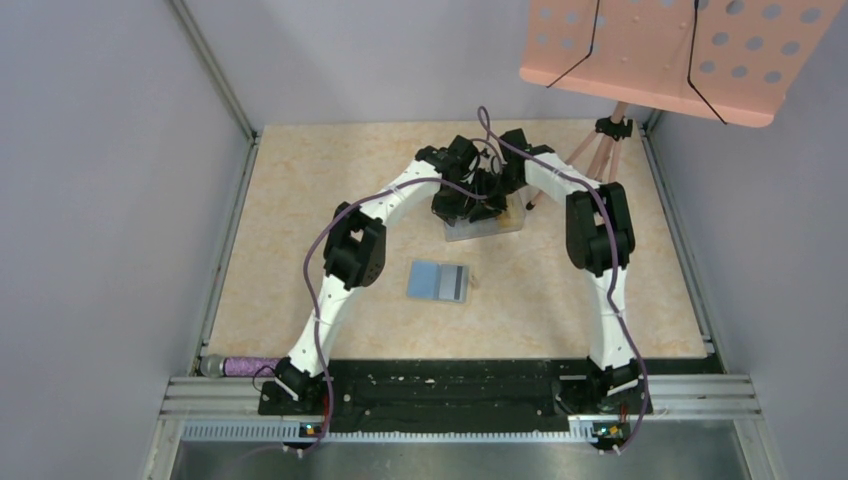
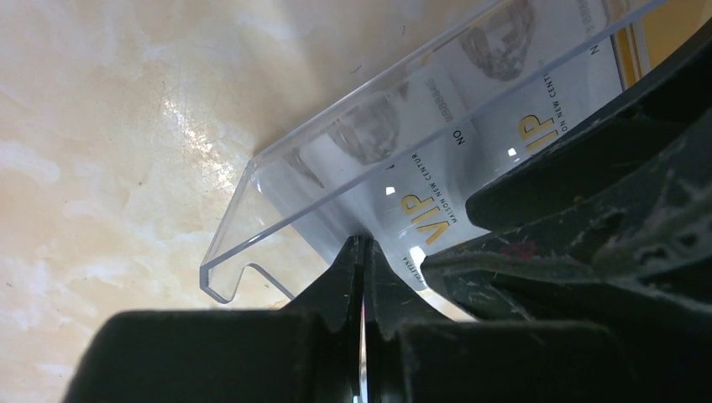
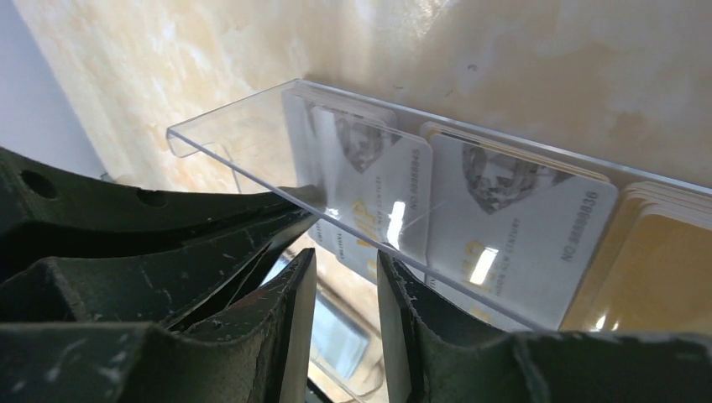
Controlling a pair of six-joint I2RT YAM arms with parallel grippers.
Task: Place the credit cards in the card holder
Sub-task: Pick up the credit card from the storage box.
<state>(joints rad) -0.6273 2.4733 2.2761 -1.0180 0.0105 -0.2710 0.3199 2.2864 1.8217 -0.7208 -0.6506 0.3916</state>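
Note:
A clear acrylic tray (image 1: 487,226) at the back middle of the table holds silvery credit cards (image 3: 504,210) and yellow ones (image 3: 651,260). Both grippers meet at it. My left gripper (image 2: 363,242) is shut on the lower edge of a silvery "VIP" card (image 2: 420,214), which hangs below the tray's front lip (image 2: 252,210). My right gripper (image 3: 346,256) is open just under that card (image 3: 369,193), with nothing between its fingers. The card holder (image 1: 438,281) lies open on the table nearer the bases, blue-grey lining up, tan at its right edge.
A pink perforated board (image 1: 680,50) on a tripod (image 1: 612,128) overhangs the back right corner. Grey walls close in the table on the left, back and right. A purple roll (image 1: 240,365) lies by the left arm's base.

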